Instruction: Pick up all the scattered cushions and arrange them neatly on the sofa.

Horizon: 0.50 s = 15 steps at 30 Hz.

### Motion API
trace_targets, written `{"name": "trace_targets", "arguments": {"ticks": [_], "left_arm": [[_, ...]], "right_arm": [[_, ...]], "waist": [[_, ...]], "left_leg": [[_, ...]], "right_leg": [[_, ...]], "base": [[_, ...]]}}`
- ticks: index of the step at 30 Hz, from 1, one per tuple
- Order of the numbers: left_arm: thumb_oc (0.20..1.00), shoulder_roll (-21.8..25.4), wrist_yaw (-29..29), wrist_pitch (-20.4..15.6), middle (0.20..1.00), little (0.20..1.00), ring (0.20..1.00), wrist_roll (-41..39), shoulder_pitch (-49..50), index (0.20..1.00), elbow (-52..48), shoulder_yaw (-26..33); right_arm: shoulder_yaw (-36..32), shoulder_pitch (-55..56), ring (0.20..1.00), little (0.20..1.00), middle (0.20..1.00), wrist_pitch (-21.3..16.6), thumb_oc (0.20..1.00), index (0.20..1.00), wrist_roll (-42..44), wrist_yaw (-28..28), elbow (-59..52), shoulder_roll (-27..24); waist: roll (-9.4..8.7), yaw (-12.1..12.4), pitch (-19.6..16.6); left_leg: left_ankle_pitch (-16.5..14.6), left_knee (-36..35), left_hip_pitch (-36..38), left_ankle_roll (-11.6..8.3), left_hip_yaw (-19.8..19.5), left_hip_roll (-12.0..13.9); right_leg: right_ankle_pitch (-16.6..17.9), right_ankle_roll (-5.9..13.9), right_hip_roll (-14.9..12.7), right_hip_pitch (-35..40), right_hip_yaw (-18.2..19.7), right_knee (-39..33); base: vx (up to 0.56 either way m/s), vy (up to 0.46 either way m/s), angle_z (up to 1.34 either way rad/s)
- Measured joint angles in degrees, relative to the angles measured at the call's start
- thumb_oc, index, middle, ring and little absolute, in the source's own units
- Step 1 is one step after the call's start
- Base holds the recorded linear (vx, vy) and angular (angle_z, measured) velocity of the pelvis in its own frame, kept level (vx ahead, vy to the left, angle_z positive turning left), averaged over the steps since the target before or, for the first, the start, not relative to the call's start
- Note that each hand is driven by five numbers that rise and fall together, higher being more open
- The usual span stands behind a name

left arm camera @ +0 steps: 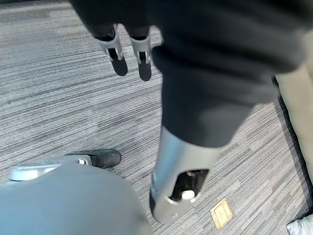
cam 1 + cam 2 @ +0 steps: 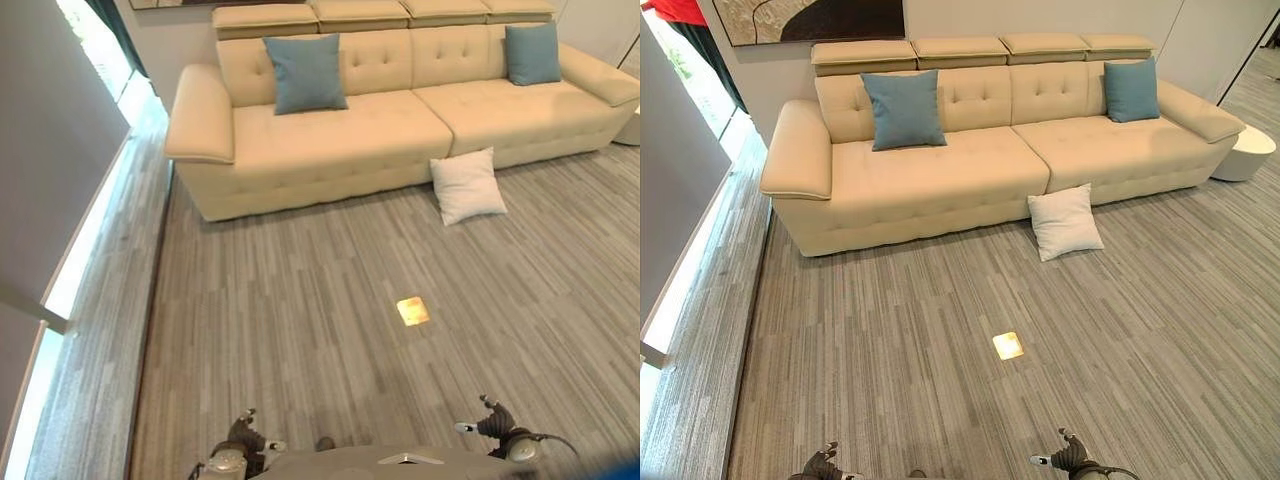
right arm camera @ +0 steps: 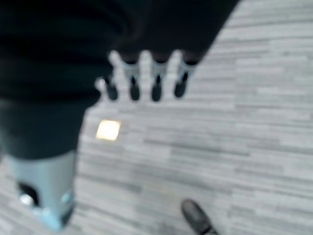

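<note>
Grey striped floor (image 2: 300, 330), cream sofa (image 2: 340, 140) beyond

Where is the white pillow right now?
The white cushion lies on the grey floor, leaning against the front of the beige sofa near its middle, toward the robot's right, beyond the brass floor plate.

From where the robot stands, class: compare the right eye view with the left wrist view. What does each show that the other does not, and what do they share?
Right eye view alone: two blue cushions, one toward the sofa's left end and one toward its right, a round white side table, and a framed picture on the wall.
Left wrist view alone: the left hand, fingers straight, holding nothing.
Both: the grey floor, the brass floor plate, the white cushion lying on the floor, and the cream sofa.
</note>
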Motion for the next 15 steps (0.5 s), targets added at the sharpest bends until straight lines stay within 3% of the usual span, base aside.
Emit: {"name": "trace_targets", "arguments": {"ticks": [6, 8, 9, 10, 12, 15], "left_arm": [[1.0, 0.9, 0.0, 0.1, 1.0, 1.0, 1.0, 0.0, -1.3, 1.0, 0.0, -3.1], [1.0, 0.8, 0.1, 0.1, 1.0, 1.0, 1.0, -0.2, -3.4, 1.0, 0.0, -3.6], [1.0, 1.3, 0.2, 0.1, 1.0, 1.0, 1.0, -0.3, -4.1, 1.0, 0.0, -3.6], [1.0, 0.9, 0.2, 0.1, 1.0, 1.0, 1.0, -0.4, -4.1, 1.0, 0.0, -3.6], [1.0, -0.2, 0.2, 0.2, 1.0, 1.0, 1.0, -0.6, -5.2, 1.0, 0.0, -4.2], [1.0, -1.6, 0.1, 0.5, 1.0, 1.0, 1.0, -0.4, -5.7, 1.0, -0.1, -4.5]], "right_arm": [[-0.1, -0.9, 1.0, 1.0, 1.0, 0.1, 1.0, 1.0, 0.2, 0.9, 2.4, 1.4], [-0.1, -1.9, 1.0, 1.0, 1.0, 0.1, 1.0, 1.0, 1.8, 0.9, 3.1, 1.7], [0.0, -3.2, 1.0, 1.0, 1.0, 0.2, 1.0, 1.0, 2.2, 1.0, 3.9, 1.8], [0.0, -3.4, 1.0, 1.0, 1.0, 0.2, 1.0, 1.0, 2.3, 0.9, 3.3, 1.2], [-0.5, -3.7, 1.0, 1.0, 1.0, 0.5, 1.0, 1.0, 2.4, 0.9, 3.3, 0.7], [-1.3, -4.1, 1.0, 1.0, 1.0, 0.8, 1.0, 1.0, 2.5, 1.0, 3.2, 1.2]], "waist": [[-0.46, -0.1, 1.3], [-0.84, 0.1, 3.6], [-1.13, 1.0, 4.7], [-0.46, 1.0, 4.6], [0.76, -1.1, 4.7], [1.52, -2.0, 4.3]], "left_leg": [[-0.6, 2.9, -1.2, -0.91, 1.5, 0.4], [-1.2, 7.1, -2.9, -1.54, -0.3, -0.2], [-1.4, 10.0, -4.8, -2.06, -3.3, -0.6], [-2.0, 9.8, -4.6, -2.76, -4.4, -0.2], [-3.1, 8.3, -3.4, -2.46, -6.5, 0.0], [-2.0, 4.3, -1.7, -1.05, -3.8, -0.2]], "right_leg": [[-0.4, -0.21, 0.5, -0.7, 2.2, 0.2], [-0.4, -1.31, 0.1, -1.7, 3.6, 0.0], [0.4, -1.21, -0.3, -2.0, 5.0, 0.0], [0.8, -0.89, -0.1, -2.3, 5.2, 0.2], [1.1, -0.62, 0.2, -2.1, 5.4, 0.3], [1.9, -0.66, -0.1, -3.9, 8.2, 0.3]], "base": [[-0.04, -0.034, -0.14], [-0.05, 0.028, -0.34], [0.02, 0.049, -0.66], [0.03, 0.081, -0.46], [0.03, 0.165, -0.03], [-0.01, 0.201, -0.46]]}}
